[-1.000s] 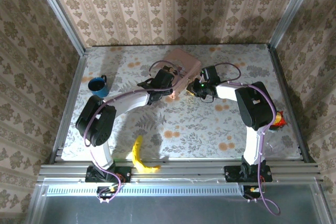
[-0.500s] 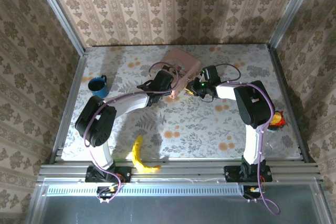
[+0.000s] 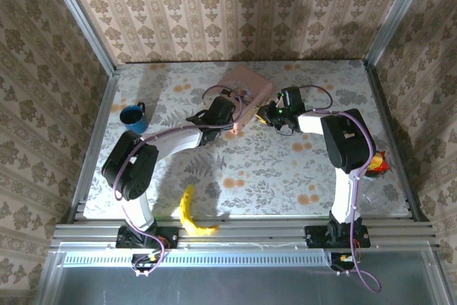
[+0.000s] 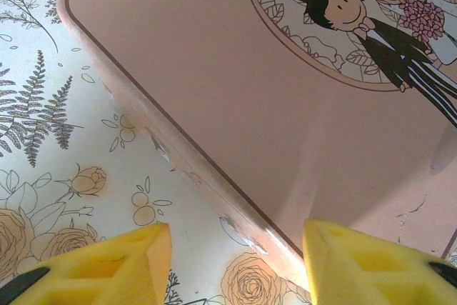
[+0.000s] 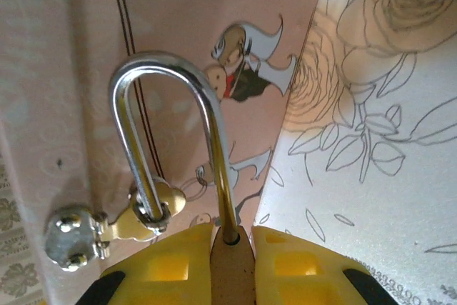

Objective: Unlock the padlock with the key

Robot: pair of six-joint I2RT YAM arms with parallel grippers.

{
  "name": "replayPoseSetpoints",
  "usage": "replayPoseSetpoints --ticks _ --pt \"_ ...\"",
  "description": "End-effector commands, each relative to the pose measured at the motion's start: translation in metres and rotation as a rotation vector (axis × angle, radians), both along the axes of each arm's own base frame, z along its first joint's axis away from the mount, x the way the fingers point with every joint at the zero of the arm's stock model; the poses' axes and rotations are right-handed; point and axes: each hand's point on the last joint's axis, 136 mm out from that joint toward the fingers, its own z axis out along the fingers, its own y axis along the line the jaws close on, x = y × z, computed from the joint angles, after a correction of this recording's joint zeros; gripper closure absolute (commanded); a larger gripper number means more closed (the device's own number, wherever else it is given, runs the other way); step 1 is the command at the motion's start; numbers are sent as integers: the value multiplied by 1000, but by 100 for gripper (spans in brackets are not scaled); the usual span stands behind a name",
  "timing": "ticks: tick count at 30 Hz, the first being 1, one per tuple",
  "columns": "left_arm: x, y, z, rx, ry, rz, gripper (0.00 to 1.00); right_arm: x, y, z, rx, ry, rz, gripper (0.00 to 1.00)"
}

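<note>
My right gripper (image 5: 232,237) is shut on the brass body of the padlock (image 5: 232,273), which shows edge-on between the yellow fingers. Its silver shackle (image 5: 164,69) arches up over the pink box (image 5: 86,48), and one leg passes through the ring of the box's latch (image 5: 146,216). In the top view the right gripper (image 3: 266,115) sits at the box's right side. My left gripper (image 4: 235,248) is open, straddling the near edge of the pink box (image 4: 271,83), one finger over the lid and one over the table. In the top view the left gripper (image 3: 234,126) is at the box's front corner. The key is out of view.
A blue mug (image 3: 133,117) stands at the left of the flowered table. A yellow banana (image 3: 190,212) lies near the front edge. A red and yellow object (image 3: 378,163) sits at the right edge behind the right arm. Metal frame rails bound the table.
The left jaws have narrowed around the box's edge. The right gripper, still holding the padlock, has shifted slightly toward the back of the table.
</note>
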Motion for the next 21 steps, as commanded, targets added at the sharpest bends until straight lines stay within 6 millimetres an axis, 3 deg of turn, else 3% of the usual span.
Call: replayPoseSetpoints --ticks 1,12,21 --pt "-37 45 -61 191 206 26 49 10 -1 4 17 -26 -22 100" --pt "-40 51 -62 192 210 38 54 22 -13 16 -2 -47 -40 100" --pt "-37 66 -63 174 215 75 55 7 -33 20 -73 -45 -57 100"
